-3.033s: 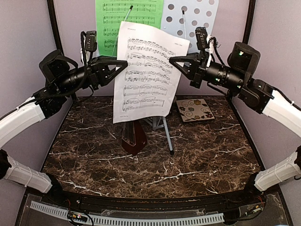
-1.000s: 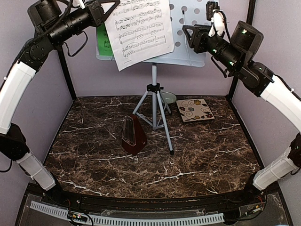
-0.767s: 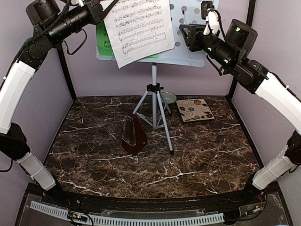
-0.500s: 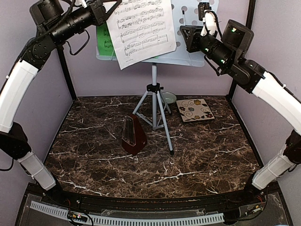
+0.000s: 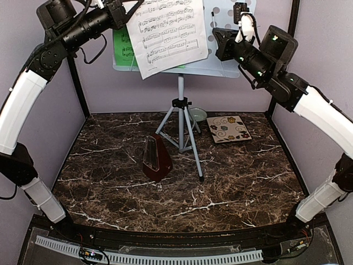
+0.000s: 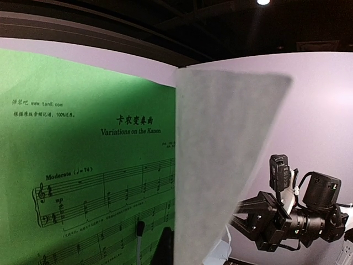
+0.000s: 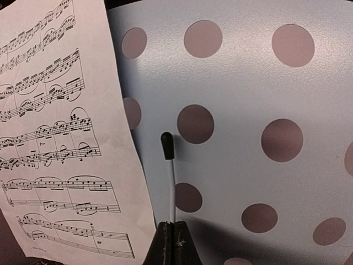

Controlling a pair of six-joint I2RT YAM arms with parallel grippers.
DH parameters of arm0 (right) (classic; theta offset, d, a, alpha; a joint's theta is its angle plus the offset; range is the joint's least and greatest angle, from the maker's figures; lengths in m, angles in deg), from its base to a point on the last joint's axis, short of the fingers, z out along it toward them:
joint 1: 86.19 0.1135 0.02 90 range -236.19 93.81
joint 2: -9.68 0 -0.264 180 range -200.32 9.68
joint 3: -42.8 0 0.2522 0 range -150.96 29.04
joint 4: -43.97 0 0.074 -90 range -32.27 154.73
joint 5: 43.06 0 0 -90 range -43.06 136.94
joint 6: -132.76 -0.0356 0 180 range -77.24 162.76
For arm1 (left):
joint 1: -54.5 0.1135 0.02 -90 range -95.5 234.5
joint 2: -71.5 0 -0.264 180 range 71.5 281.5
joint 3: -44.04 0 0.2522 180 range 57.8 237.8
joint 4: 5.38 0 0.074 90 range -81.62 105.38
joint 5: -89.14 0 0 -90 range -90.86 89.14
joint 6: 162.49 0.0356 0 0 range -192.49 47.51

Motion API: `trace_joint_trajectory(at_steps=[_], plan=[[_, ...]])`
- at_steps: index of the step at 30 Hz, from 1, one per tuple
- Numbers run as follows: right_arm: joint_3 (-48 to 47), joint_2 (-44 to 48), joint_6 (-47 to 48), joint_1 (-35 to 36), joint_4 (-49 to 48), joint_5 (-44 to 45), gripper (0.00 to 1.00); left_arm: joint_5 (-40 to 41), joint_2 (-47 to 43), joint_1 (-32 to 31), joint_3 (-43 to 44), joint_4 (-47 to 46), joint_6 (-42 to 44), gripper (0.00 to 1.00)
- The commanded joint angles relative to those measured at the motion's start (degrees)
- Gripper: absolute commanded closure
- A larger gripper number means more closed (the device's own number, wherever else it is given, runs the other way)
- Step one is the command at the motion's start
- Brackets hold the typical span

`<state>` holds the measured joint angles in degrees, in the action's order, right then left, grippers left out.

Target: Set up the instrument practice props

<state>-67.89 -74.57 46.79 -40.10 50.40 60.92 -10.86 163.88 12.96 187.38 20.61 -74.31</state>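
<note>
**Sheet placement in hand; white sheet not yet seated on desk**

Left gripper (image 5: 128, 8) is raised to desk height, jaws clamped on the upper left corner of the white sheet (image 5: 168, 33). The green sheet (image 5: 122, 48) sits on the left half of the desk (image 7: 237, 94). The white sheet hangs tilted in front of the desk's middle and overlaps the green sheet's right edge. Whether it touches the desk cannot be told.

Right gripper (image 7: 173, 232) faces the bare right half of the desk. Its jaws are together and appear to pinch the upper part of the rod (image 7: 170, 182) that holds pages.

Judgement: the step is seating the white sheet beside the green one. The next move calls for the rod to be drawn off the desk face. The sheet must then be squared, lowered to the ledge behind the rod, and let go only after the rod returns. A crooked sheet or early release risks a drop.

On the table (image 5: 110, 187), the metronome (image 5: 156, 160) stands upright just left of the tripod (image 5: 182, 127).

Containers: one bowl (image 5: 198, 114), behind the tripod. No contents show, though a leg hides part of it. The tile (image 5: 229, 128) lies to its right, bearing nothing
</note>
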Motion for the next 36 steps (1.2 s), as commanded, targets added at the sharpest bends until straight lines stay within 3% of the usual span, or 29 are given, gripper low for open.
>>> trace_joint_trajectory(at_steps=[1,8,26,30,36], plan=[[3.33,1.53,1.69,-0.15,-7.55,-1.55,1.00,0.32,1.11,-0.26,3.08,-2.00,1.90,1.00],[6.29,2.76,3.09,-0.16,-11.86,-3.82,1.00,-3.32,4.97,-0.22,6.54,-1.67,4.88,1.00],[4.82,0.71,3.75,-0.16,-11.52,-7.39,1.00,-13.51,12.96,-1.07,13.80,-7.50,9.42,1.00],[4.77,0.53,3.40,-0.15,-11.67,-7.15,0.85,-13.18,13.44,-1.66,13.85,-7.53,10.85,1.00],[4.99,0.81,3.22,-0.17,-11.54,-6.32,0.81,-11.62,13.23,-2.07,13.77,-6.87,11.52,0.97]])
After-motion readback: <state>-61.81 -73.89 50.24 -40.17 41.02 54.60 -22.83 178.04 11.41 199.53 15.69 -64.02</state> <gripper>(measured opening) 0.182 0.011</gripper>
